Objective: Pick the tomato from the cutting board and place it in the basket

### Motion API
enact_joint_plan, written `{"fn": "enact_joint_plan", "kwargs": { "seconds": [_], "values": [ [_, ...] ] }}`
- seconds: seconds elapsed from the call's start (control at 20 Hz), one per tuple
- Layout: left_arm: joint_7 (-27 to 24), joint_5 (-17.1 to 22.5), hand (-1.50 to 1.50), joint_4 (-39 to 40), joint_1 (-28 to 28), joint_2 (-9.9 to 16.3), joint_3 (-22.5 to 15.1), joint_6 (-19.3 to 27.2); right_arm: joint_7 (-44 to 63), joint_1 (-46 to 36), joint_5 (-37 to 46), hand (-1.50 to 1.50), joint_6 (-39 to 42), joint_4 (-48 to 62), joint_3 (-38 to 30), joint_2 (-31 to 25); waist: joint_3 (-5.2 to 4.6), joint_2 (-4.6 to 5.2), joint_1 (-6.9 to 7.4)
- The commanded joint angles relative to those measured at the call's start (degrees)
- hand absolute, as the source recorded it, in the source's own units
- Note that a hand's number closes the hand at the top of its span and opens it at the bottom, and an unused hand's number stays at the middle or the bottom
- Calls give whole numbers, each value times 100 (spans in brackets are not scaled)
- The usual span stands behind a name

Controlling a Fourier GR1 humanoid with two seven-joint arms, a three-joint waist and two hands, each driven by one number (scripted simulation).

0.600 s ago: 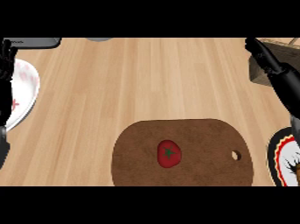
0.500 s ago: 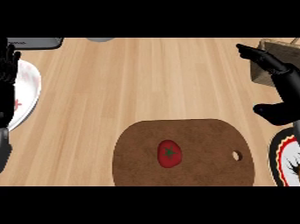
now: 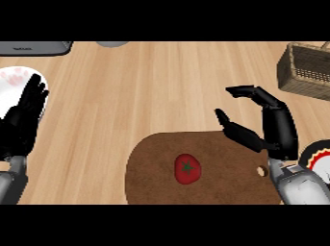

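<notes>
While the tomato (image 3: 187, 168) is sitting on the cutting board (image 3: 217, 163), the right hand (image 3: 261, 126) is hovering just right and far of it, fingers spread and holding nothing, much nearer than the open left hand (image 3: 19, 126) resting at left, with the basket (image 3: 316, 72) far right.

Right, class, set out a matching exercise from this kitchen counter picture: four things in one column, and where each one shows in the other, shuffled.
Things:
1. tomato
2. basket
3. left hand
4. right hand

Places:
A. over the white plate at the view's left
B. top right of the counter
C. on the brown cutting board
D. above the board's far right edge, holding nothing

Pairs: 1-C, 2-B, 3-A, 4-D
</notes>
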Motion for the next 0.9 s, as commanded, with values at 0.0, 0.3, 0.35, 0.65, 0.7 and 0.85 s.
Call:
{"fn": "enact_joint_plan", "kwargs": {
  "seconds": [0.0,0.3,0.35,0.65,0.7,0.85],
  "values": [
    [240,23,0,108,-8,-91,-56,32,589,325,1397,-150,-1589,-6,360,478,-10,-29,-75],
    [124,49,0,318,-45,53,90,-151,3059,29,3257,-150,-1887,-137,364,208,-42,-52,-159],
    [195,63,0,161,68,-24,58,-65,3509,130,3361,-150,-1375,-366,394,-91,-35,-81,-145],
    [283,-30,0,84,102,-14,-14,1,5059,225,3109,-150,1104,-828,1226,-659,-58,-115,-126],
    [287,-15,0,90,33,-74,-1,41,5312,316,2890,-150,1492,-979,1223,-821,-42,-91,-173],
    [176,-47,0,10,196,-53,-29,-21,6493,140,2699,-150,2300,-1806,1496,-746,-32,-109,-74]
  ]
}}
